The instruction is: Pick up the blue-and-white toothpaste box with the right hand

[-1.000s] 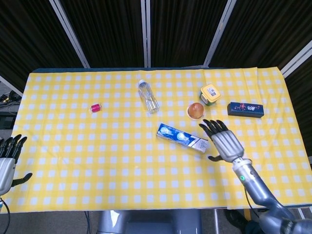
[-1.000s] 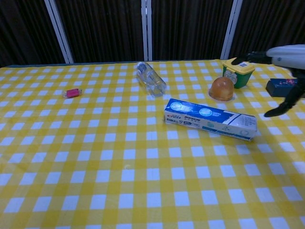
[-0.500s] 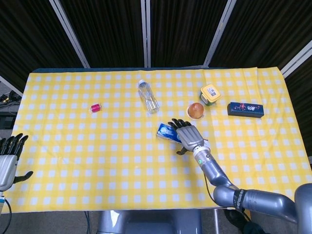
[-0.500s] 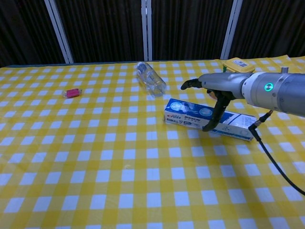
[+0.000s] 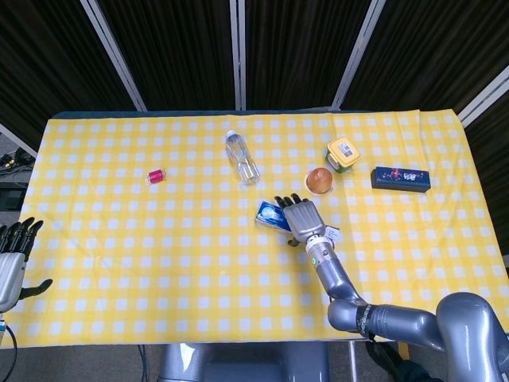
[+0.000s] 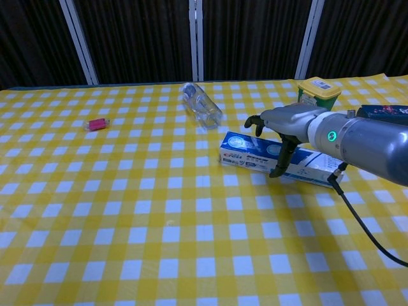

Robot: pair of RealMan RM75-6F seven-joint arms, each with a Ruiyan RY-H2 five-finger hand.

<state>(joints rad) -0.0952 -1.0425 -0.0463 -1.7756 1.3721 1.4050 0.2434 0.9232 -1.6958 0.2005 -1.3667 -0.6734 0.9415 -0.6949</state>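
Chest view: right hand (image 6: 280,127) spread over toothpaste box (image 6: 245,152); thumb touching; not gripped.

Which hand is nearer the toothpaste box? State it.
Right. The right hand is over the toothpaste box; the left hand hangs off the table's far left edge.

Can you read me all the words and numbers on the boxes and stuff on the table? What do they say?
None of it reads clearly enough to quote.
Toothpaste box: red logo and white print on the blue end, too blurred to read.
Yellow-lidded green tub: white label on the lid, too small.
Dark blue box: small coloured print, too small.
Clear bottle: no label visible.
Small pink item: no text visible.
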